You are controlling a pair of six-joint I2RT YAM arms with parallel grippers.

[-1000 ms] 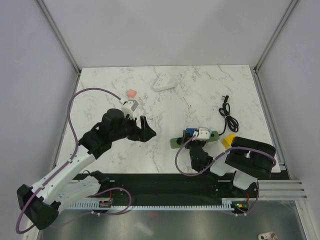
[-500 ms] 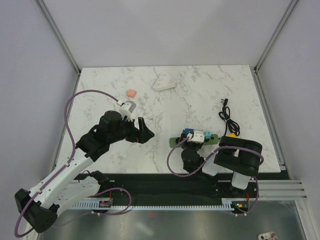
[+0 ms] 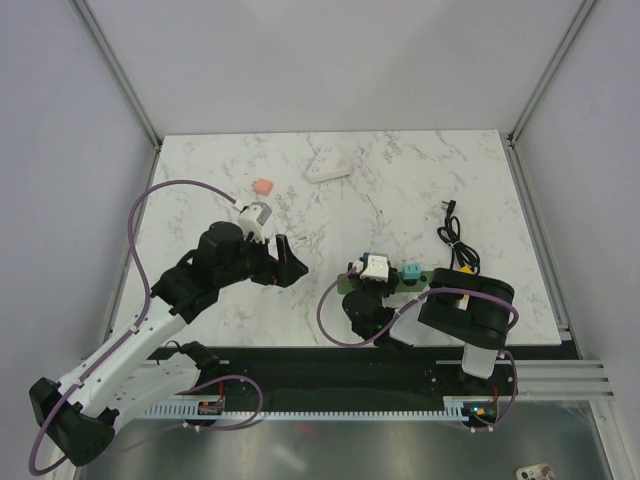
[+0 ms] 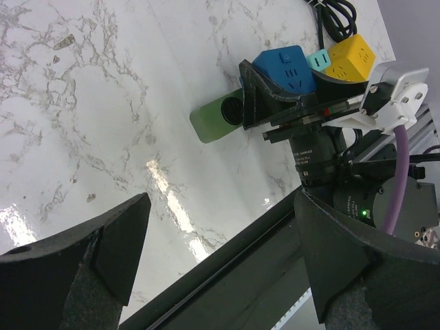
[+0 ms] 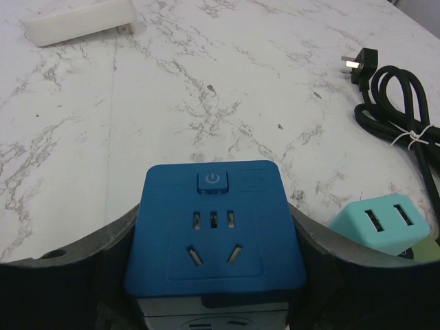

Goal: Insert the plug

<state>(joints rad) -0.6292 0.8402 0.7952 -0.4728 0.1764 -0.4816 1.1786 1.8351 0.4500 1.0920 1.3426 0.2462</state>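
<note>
The bright-blue plug (image 5: 214,227) is a cube with a power button and socket holes on its top face. My right gripper (image 5: 214,275) is shut on it, one dark finger (image 5: 75,275) on each side. In the left wrist view the plug (image 4: 285,67) stands over the green power strip (image 4: 218,119); whether it is seated I cannot tell. From the top, only a bit of the plug (image 3: 368,258) shows beside the wrist. My left gripper (image 3: 292,262) hangs open to the strip's left, with nothing between its fingers.
On the strip, a teal block (image 5: 381,225) stands right of the plug, with a yellow block (image 4: 350,56) beyond it. A coiled black cable (image 3: 455,232) lies at the right. A pink block (image 3: 263,187) and a white adapter (image 3: 327,167) lie further back.
My right gripper has carried the plug leftward along the green strip, away from the teal block. The left arm has shifted only slightly.
</note>
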